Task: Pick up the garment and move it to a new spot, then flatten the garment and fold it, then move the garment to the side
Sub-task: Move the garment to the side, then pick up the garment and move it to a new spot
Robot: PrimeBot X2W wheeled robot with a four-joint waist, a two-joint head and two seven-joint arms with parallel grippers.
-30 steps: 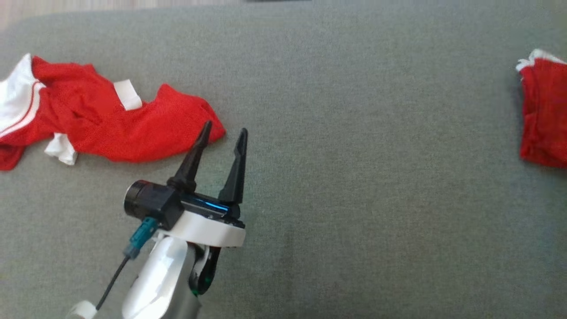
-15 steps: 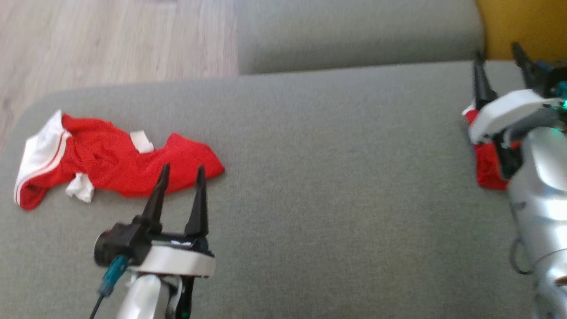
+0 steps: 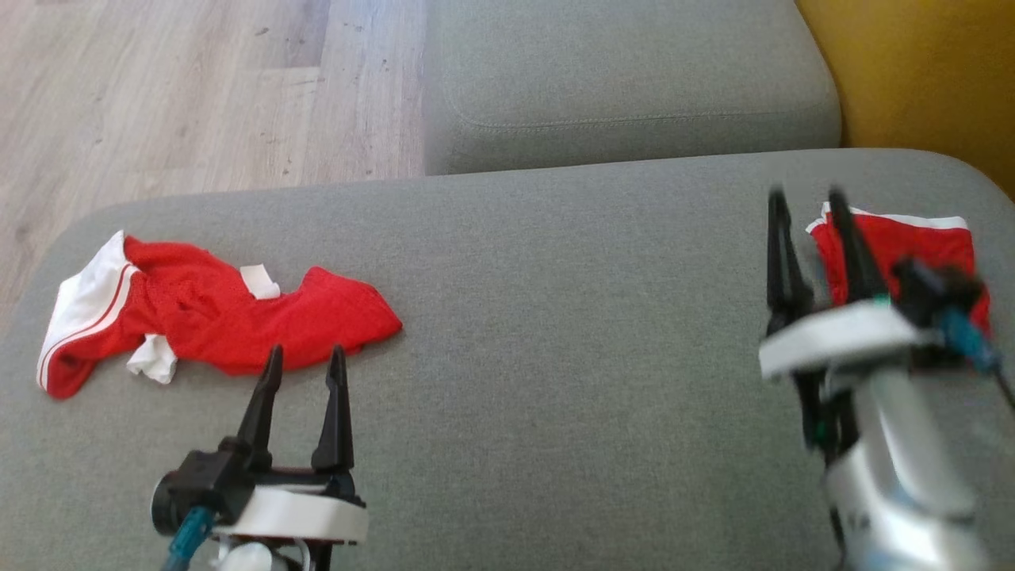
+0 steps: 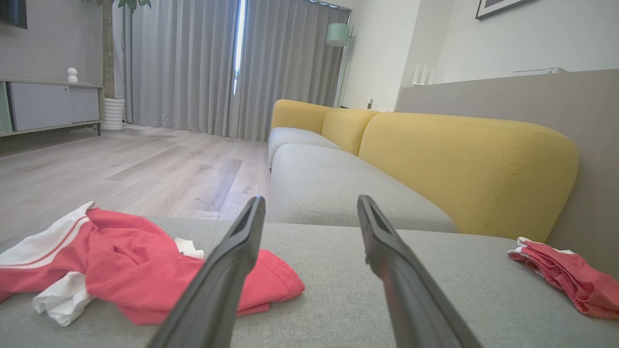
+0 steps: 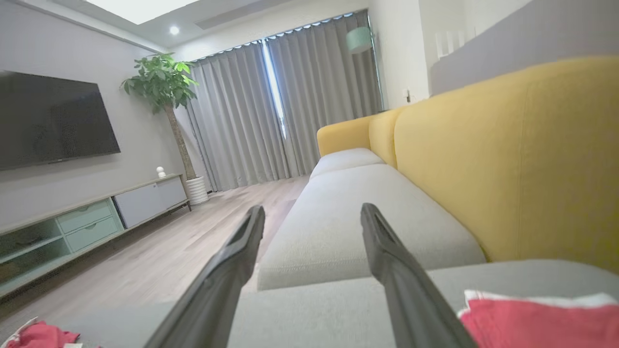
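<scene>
The left fingers [image 3: 336, 404] are being held spread and empty, just short of the crumpled red garment [image 3: 214, 321], which is lying at the left of the grey sofa seat [image 3: 571, 317]. For a sure pick-up, a raised fold at its near edge is probably best pinched, with no cushion fabric being caught. Further right, the right fingers [image 3: 782, 254] are being held spread and empty beside a folded red garment [image 3: 912, 246], which is best left undisturbed.

Colour inventory: red, white, grey, yellow
Left garment [image 3: 222, 329] red, white band with thin red stripe; right garment [image 3: 912, 238] red, white edge; seat cushion [image 3: 571, 317] grey; backrest [image 3: 912, 71] yellow.
</scene>
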